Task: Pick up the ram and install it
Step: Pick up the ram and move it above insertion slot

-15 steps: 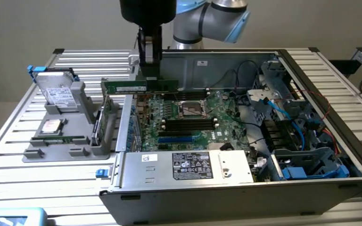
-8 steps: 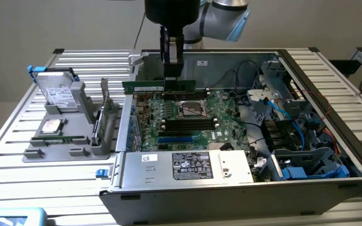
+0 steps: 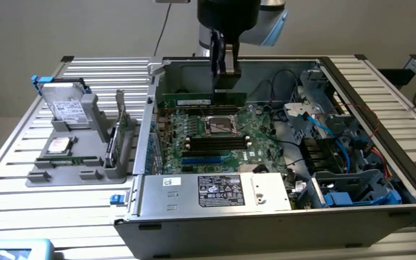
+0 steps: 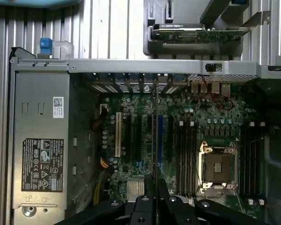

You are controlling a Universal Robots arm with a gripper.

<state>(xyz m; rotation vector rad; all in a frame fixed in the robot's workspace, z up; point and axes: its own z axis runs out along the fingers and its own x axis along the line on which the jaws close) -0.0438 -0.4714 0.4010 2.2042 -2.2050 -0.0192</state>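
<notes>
The pincer (image 3: 225, 81) holds the ram (image 3: 193, 101) tight, high over the motherboard (image 3: 193, 135); picking up is done; it looks not yet pushed into a slot.

An open computer case (image 3: 266, 233) sits centre and right in the exterior view on a slatted metal bench (image 3: 6, 189), its green motherboard (image 3: 259, 122) above a labelled power supply (image 3: 215, 190), while a grey rack (image 3: 78, 173) at left holds a silver hard drive (image 3: 67, 105).
</notes>
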